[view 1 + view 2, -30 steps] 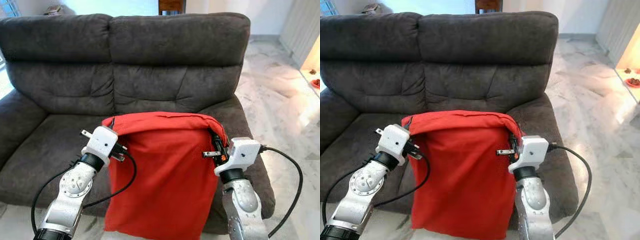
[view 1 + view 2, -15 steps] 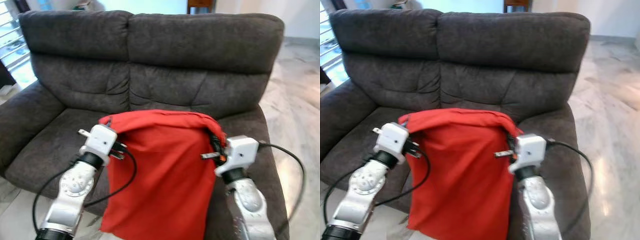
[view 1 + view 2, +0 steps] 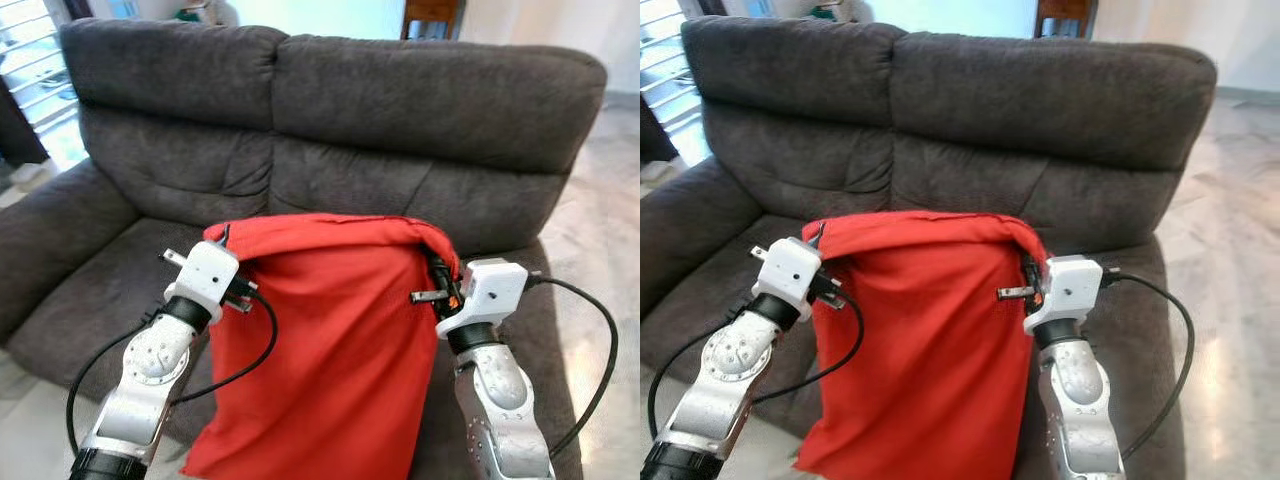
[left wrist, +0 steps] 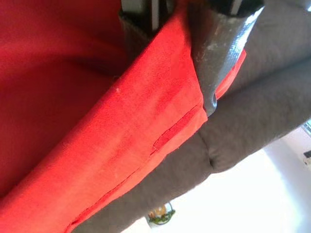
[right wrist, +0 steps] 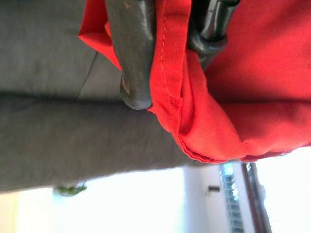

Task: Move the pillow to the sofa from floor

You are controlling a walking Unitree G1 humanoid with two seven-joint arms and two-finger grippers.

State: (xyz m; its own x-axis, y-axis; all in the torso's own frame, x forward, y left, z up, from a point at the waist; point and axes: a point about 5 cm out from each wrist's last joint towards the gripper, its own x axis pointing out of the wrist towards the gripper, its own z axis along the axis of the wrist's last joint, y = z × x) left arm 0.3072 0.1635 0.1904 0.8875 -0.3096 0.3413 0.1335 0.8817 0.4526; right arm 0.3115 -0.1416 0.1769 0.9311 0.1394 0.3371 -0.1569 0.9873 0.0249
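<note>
Red cloth pillow [image 3: 330, 350], both pincers [image 3: 228, 262] [image 3: 436, 280] clamped on corners, plush grey sofa [image 3: 400, 120].

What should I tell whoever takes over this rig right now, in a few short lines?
Left gripper: shut on the red pillow's top left corner.
Right gripper: shut on its top right corner.
Pillow: off the floor, hanging upright between both arms, in front of the grey sofa's seat, not resting on it.
Done: pick-up and approach.
Left: carry it forward over the seat cushion, lower it, open both grippers.
</note>
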